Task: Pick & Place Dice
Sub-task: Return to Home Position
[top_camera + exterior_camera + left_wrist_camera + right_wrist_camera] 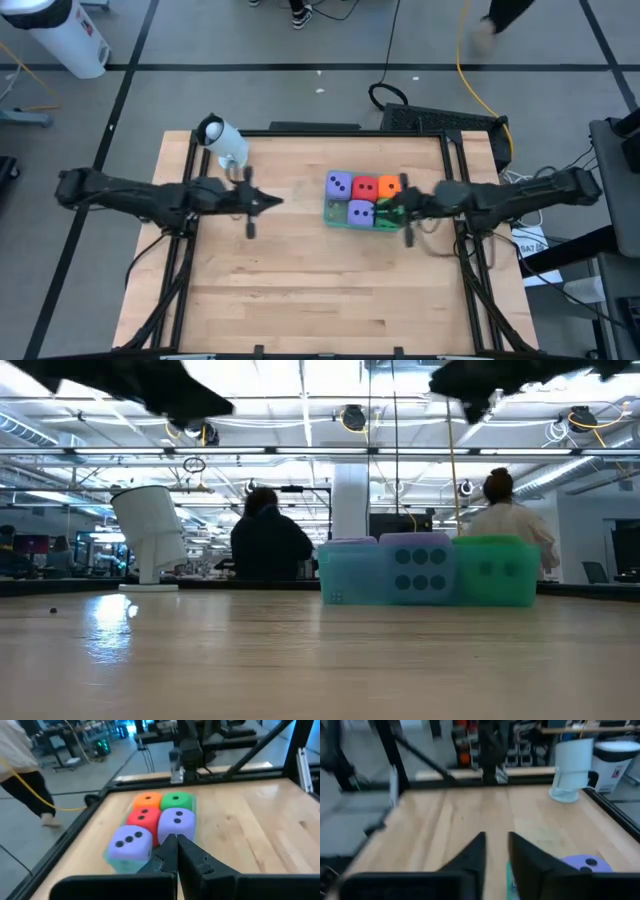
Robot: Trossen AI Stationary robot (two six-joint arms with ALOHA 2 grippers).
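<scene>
Overhead, five dice [365, 187] sit packed in the tray [329, 213] right of centre frame. The right gripper [388, 207] hangs at their edge and the left gripper [272, 201] is well apart.

Left wrist view: fingers [192, 860] pressed together, empty.

Right wrist view: fingers [470, 855] narrowly parted, empty. Pulling back low could snag a die, I judge.

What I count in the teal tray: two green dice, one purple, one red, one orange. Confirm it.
No: the left wrist view shows two purple dice and one green die. Red die, orange die and tray are as stated.
</scene>
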